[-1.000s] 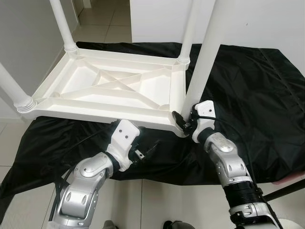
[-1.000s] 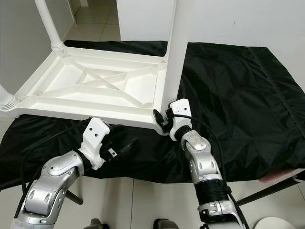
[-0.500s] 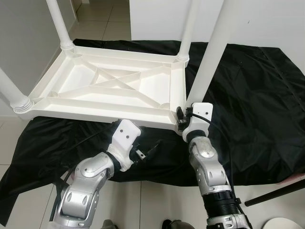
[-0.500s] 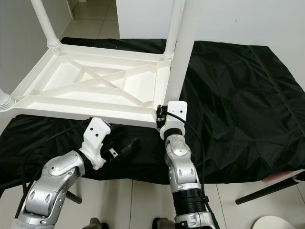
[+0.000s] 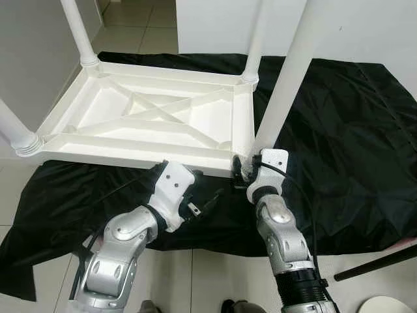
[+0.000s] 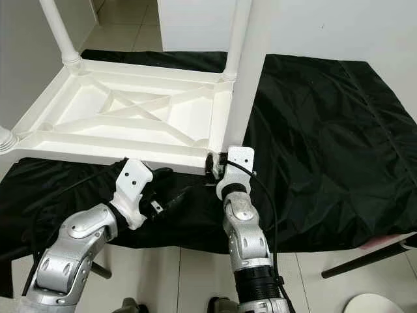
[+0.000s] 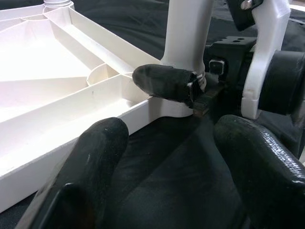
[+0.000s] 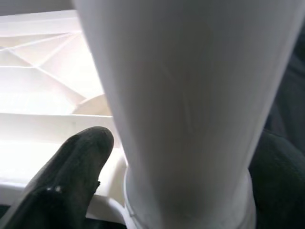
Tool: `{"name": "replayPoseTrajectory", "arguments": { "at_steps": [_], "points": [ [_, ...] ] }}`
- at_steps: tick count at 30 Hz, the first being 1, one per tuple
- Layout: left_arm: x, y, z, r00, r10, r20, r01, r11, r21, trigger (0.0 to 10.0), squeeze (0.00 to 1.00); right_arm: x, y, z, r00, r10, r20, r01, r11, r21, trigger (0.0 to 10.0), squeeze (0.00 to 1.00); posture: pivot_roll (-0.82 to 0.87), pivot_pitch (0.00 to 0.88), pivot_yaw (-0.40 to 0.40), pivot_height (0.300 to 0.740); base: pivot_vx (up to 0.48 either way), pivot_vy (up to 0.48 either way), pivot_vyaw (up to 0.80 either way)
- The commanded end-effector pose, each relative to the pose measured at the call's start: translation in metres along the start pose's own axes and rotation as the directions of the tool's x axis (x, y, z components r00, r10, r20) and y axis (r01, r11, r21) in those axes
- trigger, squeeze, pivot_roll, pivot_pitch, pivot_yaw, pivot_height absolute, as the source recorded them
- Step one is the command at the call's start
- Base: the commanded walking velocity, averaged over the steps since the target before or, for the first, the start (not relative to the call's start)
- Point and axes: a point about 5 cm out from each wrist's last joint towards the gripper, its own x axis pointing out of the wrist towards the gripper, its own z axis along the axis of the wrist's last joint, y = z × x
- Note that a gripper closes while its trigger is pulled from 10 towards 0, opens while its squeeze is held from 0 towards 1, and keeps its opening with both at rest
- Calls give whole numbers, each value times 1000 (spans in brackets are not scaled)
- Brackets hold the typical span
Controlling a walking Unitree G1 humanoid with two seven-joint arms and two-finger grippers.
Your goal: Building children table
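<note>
One upturned white children's table (image 5: 150, 124) lies here with four white legs (image 5: 287, 85) standing up from its corners. There is one black sheet (image 5: 339, 143) beneath it, and two silver arms, one end effector each.

A wide, crinkled black plastic sheet (image 5: 352, 130) is spread over a table on a floor of pale square tiles (image 5: 215, 274) with grey grout. White walls (image 6: 365, 26) are seen behind it, and a tiled passage (image 5: 140, 26) is seen at the far left. Even light is cast.
</note>
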Motion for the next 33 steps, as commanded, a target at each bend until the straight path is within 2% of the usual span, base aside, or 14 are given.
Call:
{"name": "replayPoseTrajectory", "arguments": {
  "at_steps": [1,2,3,4,7,15,17,21,27,28,29,31,32,33],
  "points": [
    [2,3,-3,996,90,-11,-90,996,-4,10000,0,-2,1,1,997,75,-3,-75,997,10,10000,1000,-1,94,0,740,0,0,0],
    [2,3,-2,996,89,-7,-89,996,-5,10000,0,-3,0,2,993,114,-1,-114,993,-4,10000,659,-3,95,-2,740,0,0,0],
    [2,3,-2,996,89,-7,-89,996,-5,10000,0,-3,0,2,993,114,-1,-114,993,-4,10000,659,-3,95,-2,740,0,0,0],
    [3,2,-2,996,89,-6,-89,996,-5,10000,0,-4,-1,2,986,168,-6,-168,986,-19,10000,0,-4,94,-3,740,0,0,0],
    [3,2,-4,996,91,-10,-91,996,-5,10000,0,-6,-14,5,962,274,-13,-273,954,-121,10000,0,-8,94,-6,740,0,0,0],
    [4,1,-3,996,92,-7,-92,996,-6,10000,0,0,-28,8,945,327,-23,-324,925,-199,10000,0,-9,95,-4,740,0,0,0],
    [4,3,-3,996,93,-8,-93,996,-3,10000,0,9,-32,12,911,409,-45,-405,872,-274,10000,0,-14,104,14,740,0,0,0],
    [4,4,-2,996,92,-10,-92,996,5,10000,0,20,-30,11,856,509,-95,-509,795,-329,10000,0,-10,106,21,740,0,0,0],
    [4,6,-1,995,97,-9,-97,995,12,10000,0,26,-28,5,813,563,-147,-575,738,-353,10000,0,-5,109,21,740,0,0,0],
    [4,6,-1,995,99,-8,-99,995,12,10000,0,26,-28,2,800,578,-163,-593,720,-361,4863,0,0,112,22,740,0,0,0],
    [5,5,-1,995,100,-7,-100,995,12,10000,0,27,-27,-1,790,588,-170,-606,708,-363,4078,0,3,113,19,740,0,0,0],
    [5,5,-1,995,101,-7,-101,995,11,10000,0,27,-27,-2,785,595,-173,-612,702,-363,4078,0,3,113,19,740,0,0,0],
    [6,4,-1,995,101,-7,-101,995,11,10000,0,28,-28,-3,784,596,-173,-614,705,-354,0,0,5,115,19,740,0,0,0],
    [6,3,-1,995,100,-7,-100,995,12,10000,0,29,-29,-3,783,598,-172,-616,707,-349,0,0,5,115,18,740,0,0,0]
  ]
}}
